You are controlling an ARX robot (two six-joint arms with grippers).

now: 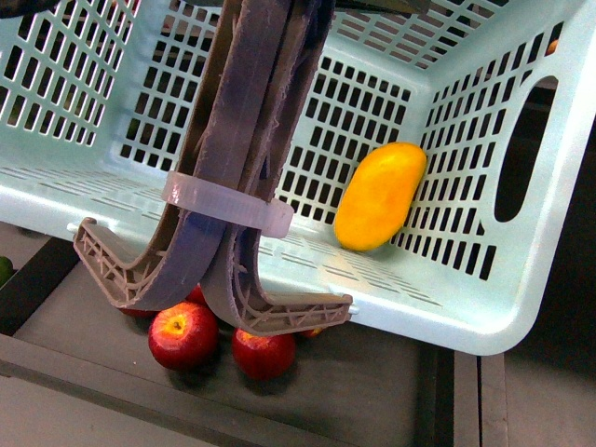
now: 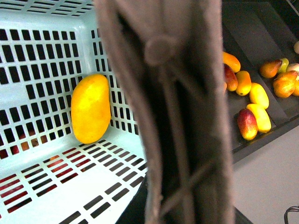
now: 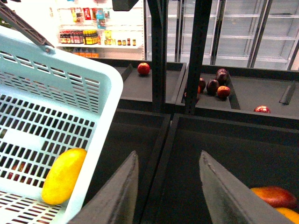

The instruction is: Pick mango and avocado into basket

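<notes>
**Mango in, avocado not yet found, right claw free**

The smooth oblong yellow-orange mango [image 1: 380, 196] is already inside the pale teal lattice-walled plastic basket [image 1: 419, 321]. It leans against the end wall beside the oval cut-out, its long axis running steeply up the lattice. The basket hangs tilted by its twin grey-brown arched handles [image 1: 251, 121], which are bound by a white plastic tie [image 1: 228, 202]. A few glossy red apples [image 1: 183, 337] sit in the dark tray underneath.

I judge that half the task is done and the avocado is what remains. I cannot pick one out for certain. A green sliver at the far left edge of the front view might be it, but too little shows to tell.

The right claw [image 3: 168, 154] is released, with its two dark fingers spread and nothing between them. It looks over a dark, mostly bare bin. The basket's rim is close beside one finger, and a red-orange fruit [image 3: 275, 196] lies near the other.

I cannot see the left claw itself. The handles fill its camera, so I cannot tell whether it is clenched on them.

The search and pick should therefore fall to the right arm. Its open room is forward into the bin. I would mind the black upright shelf posts [image 3: 198, 56] ahead, the bin walls, and the basket rim when swinging back.
</notes>
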